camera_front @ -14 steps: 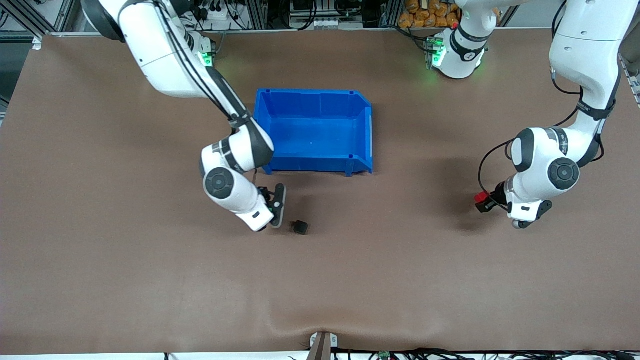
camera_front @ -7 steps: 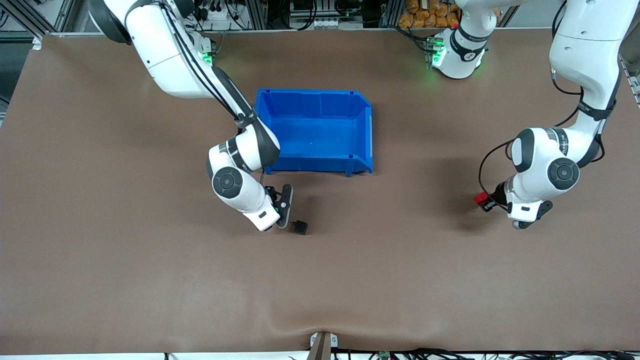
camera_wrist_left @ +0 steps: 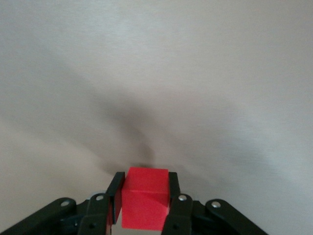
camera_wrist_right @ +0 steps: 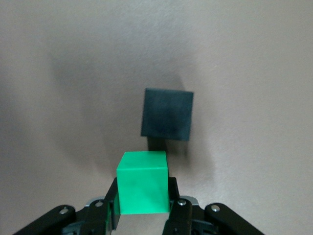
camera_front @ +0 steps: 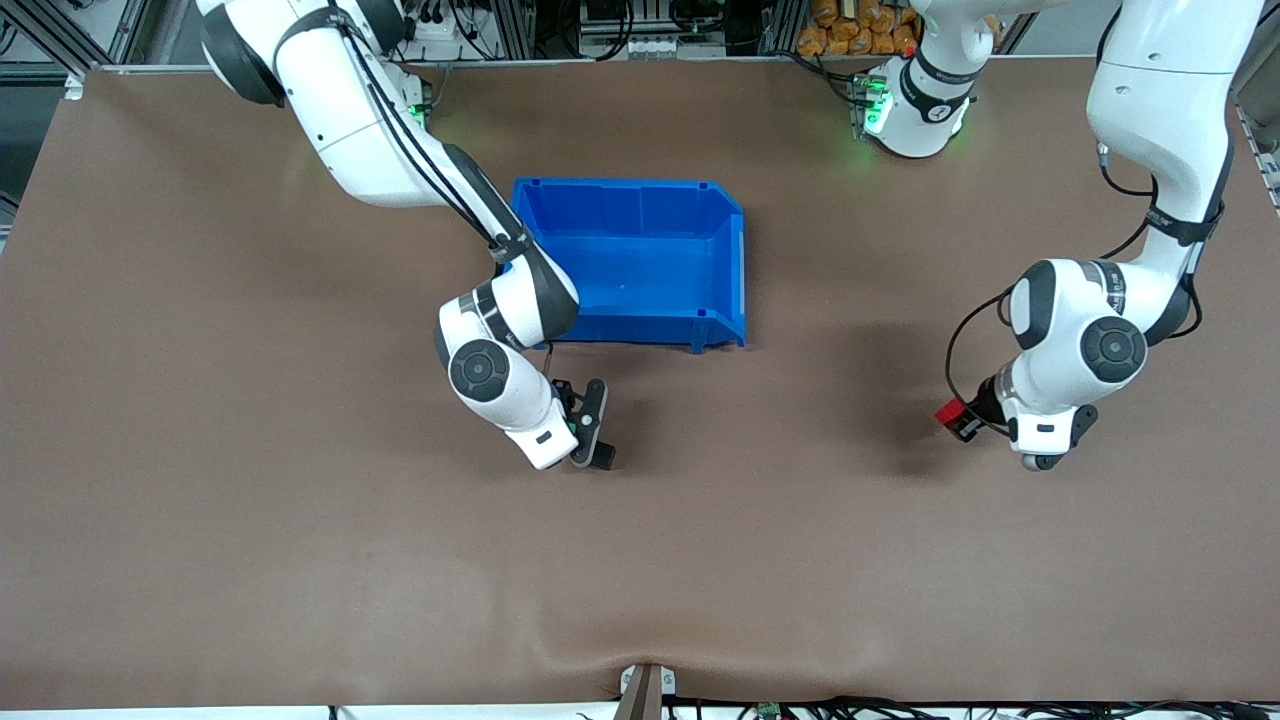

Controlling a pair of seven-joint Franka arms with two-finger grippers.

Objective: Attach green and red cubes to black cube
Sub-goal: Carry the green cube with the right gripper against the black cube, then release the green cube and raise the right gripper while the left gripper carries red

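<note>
Step in hand: bringing the first coloured cube to the mating cube. The right claw (camera_wrist_right: 143, 205), over the brown tabletop (camera_front: 300, 560), is clamped on a small bright green matte cube (camera_wrist_right: 143, 182), one finger on each of two facing sides. In the right wrist view the small matte black cube (camera_wrist_right: 167, 114) lies flat on the tabletop just ahead of the green one, with a narrow gap between them, so they appear not yet joined. In the front view this spot is at about 6 o'clock from the open blue plastic bin (camera_front: 640, 190), nearer the front camera than the bin, and the claw partly hides the black cube there. The left claw (camera_wrist_left: 144, 205) is likewise closed on a small bright red matte cube (camera_front: 950, 412), held over the tabletop toward the left arm's end, at about 4 o'clock from the bin and well apart from the black cube. The next move probably calls for squaring a green face to a black face and pressing them together without pushing the loose black cube away. Nothing shows inside the bin
</note>
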